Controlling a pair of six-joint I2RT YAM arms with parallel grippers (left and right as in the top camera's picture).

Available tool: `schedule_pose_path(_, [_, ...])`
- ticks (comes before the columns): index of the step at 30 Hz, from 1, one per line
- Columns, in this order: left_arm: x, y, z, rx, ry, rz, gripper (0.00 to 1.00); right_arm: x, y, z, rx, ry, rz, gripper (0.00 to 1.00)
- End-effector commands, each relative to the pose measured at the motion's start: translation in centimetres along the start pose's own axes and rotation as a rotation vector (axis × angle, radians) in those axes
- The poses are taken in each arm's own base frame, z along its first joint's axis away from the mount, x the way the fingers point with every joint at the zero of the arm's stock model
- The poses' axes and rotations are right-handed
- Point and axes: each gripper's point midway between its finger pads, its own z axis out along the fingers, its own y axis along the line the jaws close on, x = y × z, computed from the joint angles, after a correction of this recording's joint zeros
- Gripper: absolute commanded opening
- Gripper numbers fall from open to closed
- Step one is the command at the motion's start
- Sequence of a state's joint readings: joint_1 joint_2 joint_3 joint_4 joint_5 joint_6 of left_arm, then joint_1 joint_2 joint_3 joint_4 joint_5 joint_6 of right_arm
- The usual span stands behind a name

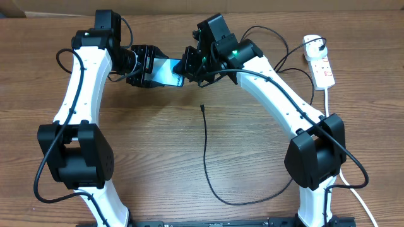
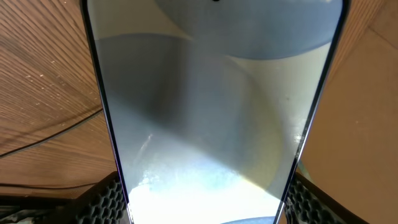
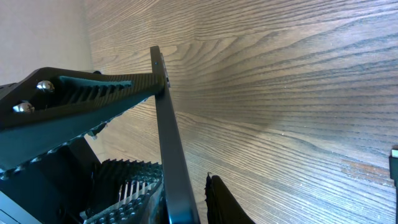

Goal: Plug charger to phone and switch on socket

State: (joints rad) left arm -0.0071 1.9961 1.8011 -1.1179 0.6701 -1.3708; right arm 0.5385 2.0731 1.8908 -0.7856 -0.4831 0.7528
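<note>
The phone (image 1: 168, 70), screen lit light blue, is held above the table at the back centre. My left gripper (image 1: 151, 68) is shut on its left end; the screen fills the left wrist view (image 2: 211, 112) between the jaw pads (image 2: 205, 196). My right gripper (image 1: 188, 66) straddles the phone's right end. In the right wrist view the phone's dark edge (image 3: 166, 130) stands between the fingers (image 3: 186, 202), with a thin gap to the right finger. The charger cable (image 1: 205, 151) lies loose on the table, its plug tip (image 1: 202, 107) below the phone. The socket (image 1: 320, 62) lies at the back right.
A white plug (image 1: 314, 45) sits in the socket and a thick white cord (image 1: 328, 98) runs from it down the right side. The cable loops across the front of the wooden table (image 1: 252, 198). My left gripper's finger shows in the right wrist view (image 3: 81, 99).
</note>
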Motion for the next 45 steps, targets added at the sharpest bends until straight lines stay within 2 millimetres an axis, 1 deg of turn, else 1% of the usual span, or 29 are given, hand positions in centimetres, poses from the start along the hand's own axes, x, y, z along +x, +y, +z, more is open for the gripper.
schedule_pose_path(1, [2.0,-0.7,-1.2,0.04,0.043,0.018,0.52,-0.4,1.9,-1.8,-0.027,-0.042,-0.032,0.15])
schedule_pose_path(4, [2.3,-0.7,-1.2,0.044,0.06,0.018,0.52,-0.3,1.9,-1.8,-0.027,-0.042,-0.033,0.14])
schedule_pose_path(6, [2.4,-0.7,-1.2,0.044,0.063,0.018,0.52,-0.3,1.9,-1.8,-0.027,-0.042,-0.032,0.09])
schedule_pose_path(7, [2.4,-0.7,-1.2,0.044,0.063,0.018,0.52,-0.3,1.9,-1.8,-0.026,-0.042,-0.029,0.04])
schedule_pose_path(12, [2.4,-0.7,-1.2,0.044,0.063,0.019,0.52,-0.4,1.7,-1.8,-0.014,-0.049,-0.026,0.04])
schedule_pose_path(14, [2.4,-0.7,-1.2,0.044,0.063,0.022,0.54,-0.5,1.5,-1.8,-0.005,-0.052,-0.024,0.04])
schedule_pose_path(20, [2.2,-0.7,-1.2,0.043,0.051,0.024,0.55,-0.5,1.5,-1.8,-0.006,-0.053,-0.024,0.04])
schedule_pose_path(22, [1.8,-1.3,-1.3,0.065,0.032,0.083,0.58,-0.9,1.3,-2.0,-0.007,-0.06,-0.021,0.04])
schedule_pose_path(23, [1.7,-1.7,-1.3,0.079,0.029,0.117,0.63,-1.0,1.2,-2.0,-0.006,-0.063,-0.018,0.04])
schedule_pose_path(24, [1.6,-2.1,-1.4,0.095,0.023,0.159,0.71,-1.3,1.0,-2.2,-0.005,-0.068,-0.012,0.04])
schedule_pose_path(25, [1.6,-2.3,-1.4,0.104,0.02,0.188,0.83,-1.6,0.8,-2.4,-0.004,-0.072,-0.007,0.04])
schedule_pose_path(26, [1.5,-2.3,-1.5,0.106,0.018,0.203,0.98,-1.9,0.5,-2.6,-0.003,-0.078,0.0,0.04])
schedule_pose_path(27, [1.4,-2.3,-1.5,0.108,0.014,0.23,1.0,-2.3,0.2,-2.9,-0.006,-0.082,0.009,0.04])
schedule_pose_path(30, [0.9,-2.6,-1.8,0.122,0.002,0.288,1.0,-3.3,-0.4,-3.6,-0.019,-0.088,0.038,0.04])
schedule_pose_path(33, [0.8,-3.2,-2.1,0.15,0.002,0.4,1.0,-4.2,-1.1,-4.5,-0.044,-0.085,0.101,0.04])
schedule_pose_path(36, [1.7,-4.1,-2.3,0.202,0.031,0.563,1.0,-4.8,-1.1,-5.4,-0.098,-0.061,0.153,0.04])
schedule_pose_path(38, [2.6,-4.6,-2.5,0.237,0.062,0.673,1.0,-5.1,-0.7,-6.1,-0.153,-0.038,0.168,0.04])
schedule_pose_path(42, [3.3,-4.6,-2.6,0.26,0.086,0.768,1.0,-5.7,0.0,-7.6,-0.255,0.006,0.225,0.04])
schedule_pose_path(45, [4.3,-5.2,-2.9,0.311,0.123,0.853,1.0,-6.3,0.2,-8.5,-0.298,0.023,0.285,0.04])
